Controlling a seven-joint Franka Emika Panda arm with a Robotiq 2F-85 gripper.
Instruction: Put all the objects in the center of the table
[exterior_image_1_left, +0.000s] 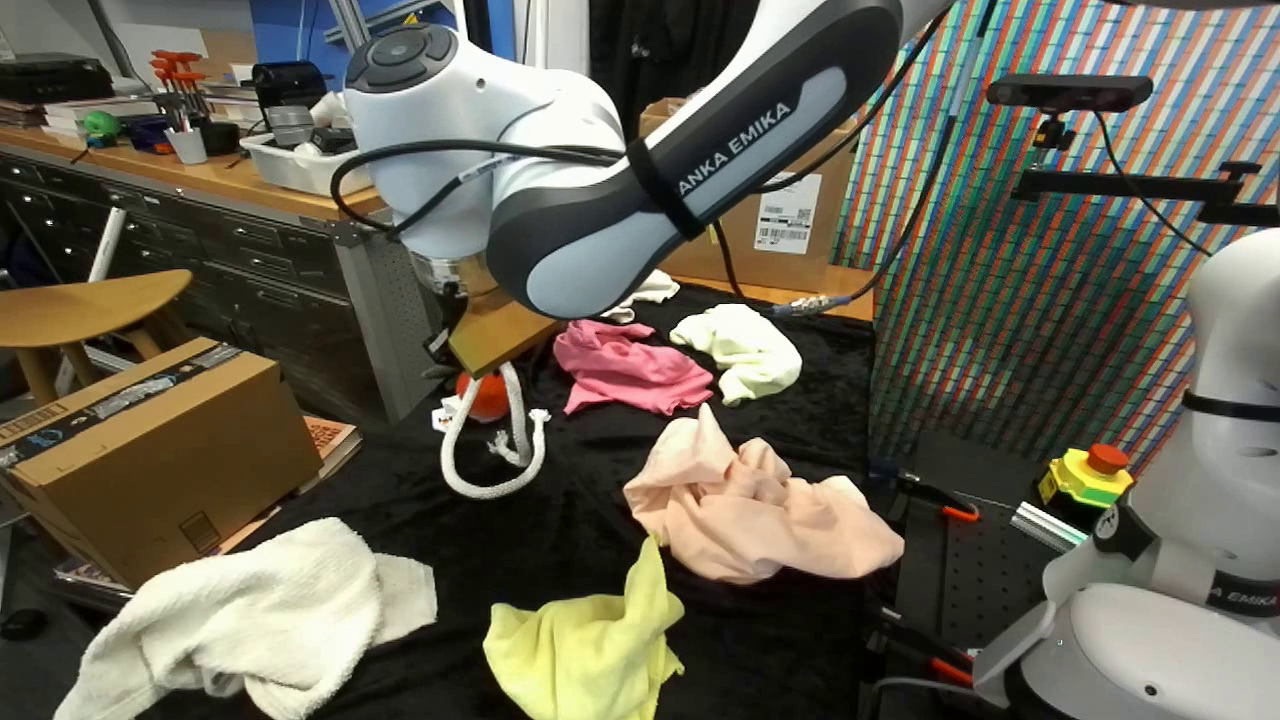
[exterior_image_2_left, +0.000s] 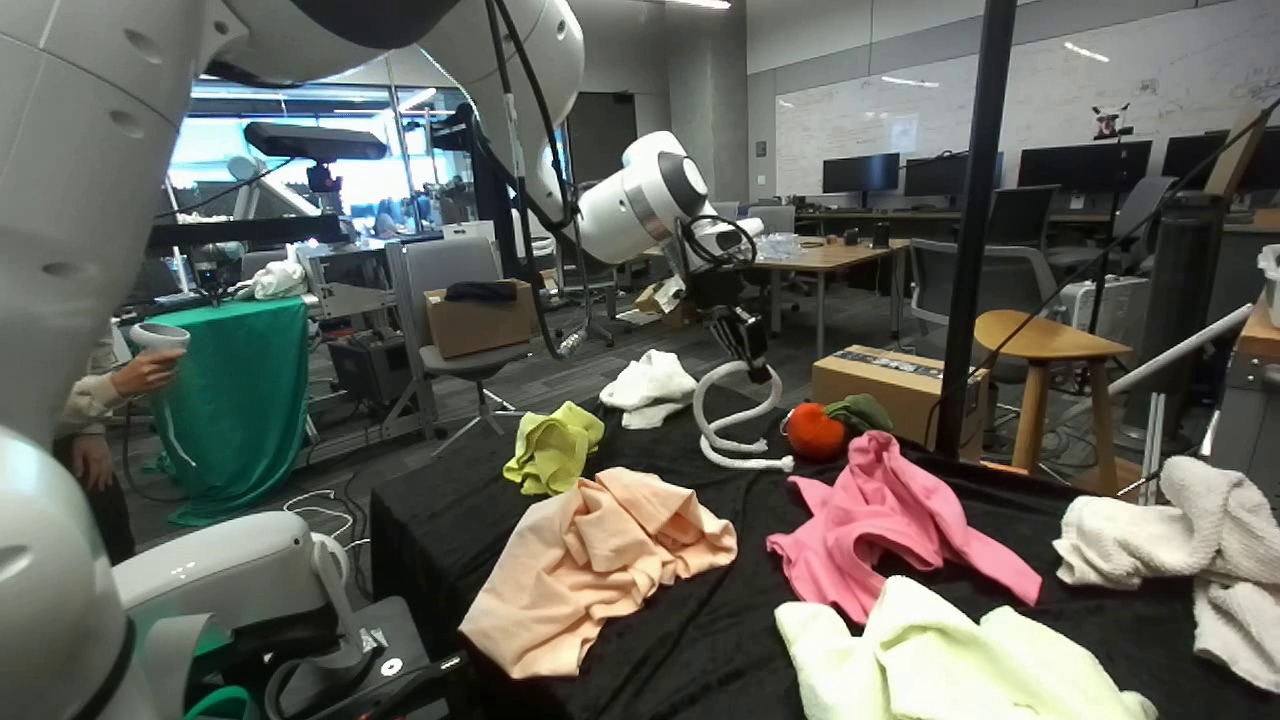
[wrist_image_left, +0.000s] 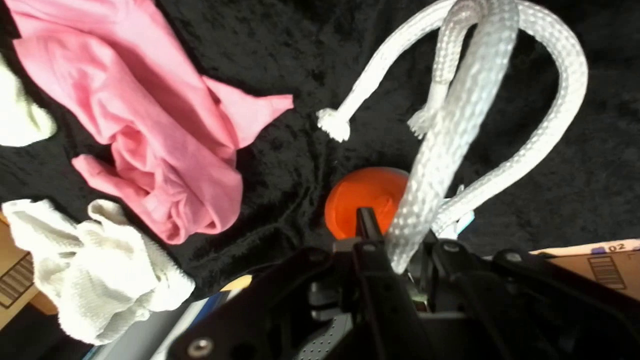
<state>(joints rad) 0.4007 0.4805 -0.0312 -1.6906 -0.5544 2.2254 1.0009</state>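
Observation:
My gripper (wrist_image_left: 399, 231) is shut on the white looped cord (wrist_image_left: 467, 100), which hangs from the fingers over the black-draped table (exterior_image_1_left: 465, 570). Whether its loose ends touch the fabric I cannot tell. Just behind the cord, in the wrist view, is the red-orange ball (wrist_image_left: 350, 202). A pink cloth (exterior_image_2_left: 890, 510) lies near the ball, and a peach cloth (exterior_image_1_left: 760, 515) is bunched toward the robot's base. Also on the table are a yellow-green cloth (exterior_image_1_left: 590, 640), a paler yellow-green one (exterior_image_1_left: 745, 350), and white cloths (exterior_image_1_left: 270, 610) (exterior_image_2_left: 1220, 530) at opposite ends.
Beside the table sits a cardboard box (exterior_image_1_left: 170, 450), with a larger box (exterior_image_1_left: 790, 235) behind the far end. A grey workbench (exterior_image_1_left: 250, 265) with drawers runs along one side. A black pole (exterior_image_2_left: 975, 220) rises near the table. A person's hand (exterior_image_2_left: 150, 372) holds a controller in the background.

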